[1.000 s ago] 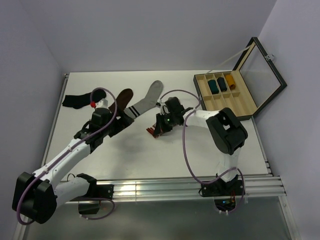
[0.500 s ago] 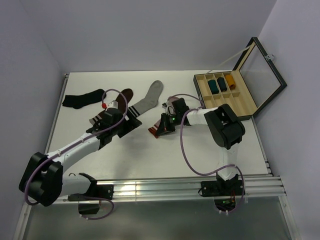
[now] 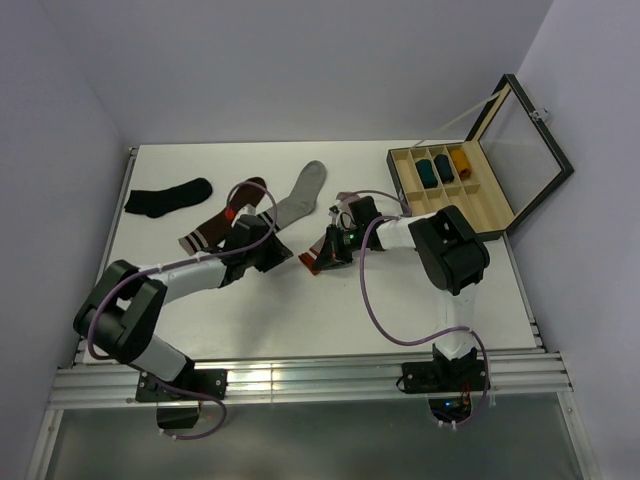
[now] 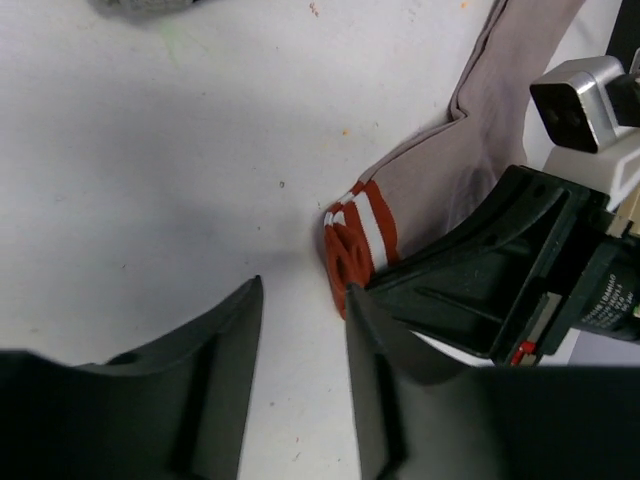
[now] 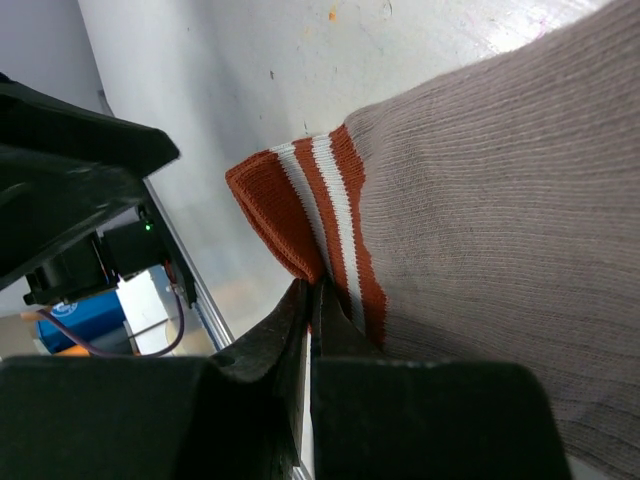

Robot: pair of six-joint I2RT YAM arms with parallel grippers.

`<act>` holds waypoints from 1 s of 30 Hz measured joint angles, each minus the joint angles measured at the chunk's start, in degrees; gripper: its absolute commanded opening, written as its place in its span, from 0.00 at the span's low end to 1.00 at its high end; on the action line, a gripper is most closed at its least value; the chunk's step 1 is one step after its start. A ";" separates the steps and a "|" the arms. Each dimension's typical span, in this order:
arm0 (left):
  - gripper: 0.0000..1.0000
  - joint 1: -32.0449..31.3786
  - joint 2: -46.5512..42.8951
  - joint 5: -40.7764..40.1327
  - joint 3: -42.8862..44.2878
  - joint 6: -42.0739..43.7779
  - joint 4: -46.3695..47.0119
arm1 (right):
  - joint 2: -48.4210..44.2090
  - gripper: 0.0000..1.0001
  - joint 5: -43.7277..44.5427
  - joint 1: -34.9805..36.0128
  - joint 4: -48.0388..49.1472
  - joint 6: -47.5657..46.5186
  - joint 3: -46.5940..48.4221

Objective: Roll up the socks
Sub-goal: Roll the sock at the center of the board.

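Top view: pink sock (image 3: pixel 310 262) lies at centre of the table (image 3: pixel 330 310), its red-and-white striped cuff pointing toward the lower left, the rest mostly hidden under the right arm. Right gripper (image 3: pixel 322 254) is on that cuff; in the right wrist view its 2 fingers are pressed together, pinching the cuff's folded edge (image 5: pixel 308 300), with the ribbed sock body (image 5: pixel 480 200) filling the right of the frame. Left gripper (image 3: pixel 284 256) sits just left of the cuff. Left wrist view: its fingers stand partly apart (image 4: pixel 300 300), bare table between them, nothing held; the cuff (image 4: pixel 352 255) lies just beside the tip of the right-hand finger, contact not clear. Grey sock (image 3: pixel 300 195) lies flat above centre, untouched, its cuff end under the left arm. Brown sock (image 3: pixel 222 218) and black sock (image 3: pixel 165 197) lie at upper left. Open box (image 3: pixel 470 205) at upper right holds 3 rolled bundles.
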 measured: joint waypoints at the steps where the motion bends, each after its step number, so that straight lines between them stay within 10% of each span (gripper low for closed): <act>1: 0.34 -0.24 1.03 0.00 0.33 -0.26 0.37 | 0.00 0.00 0.02 0.00 0.00 0.00 0.00; 7: 0.14 -1.84 5.97 -0.07 2.10 -1.60 1.73 | 0.00 0.00 0.02 -0.02 0.00 0.02 0.00; 30: 0.11 -3.54 11.91 2.49 4.81 -1.36 4.42 | 0.00 0.00 0.20 -0.02 -0.07 0.00 0.00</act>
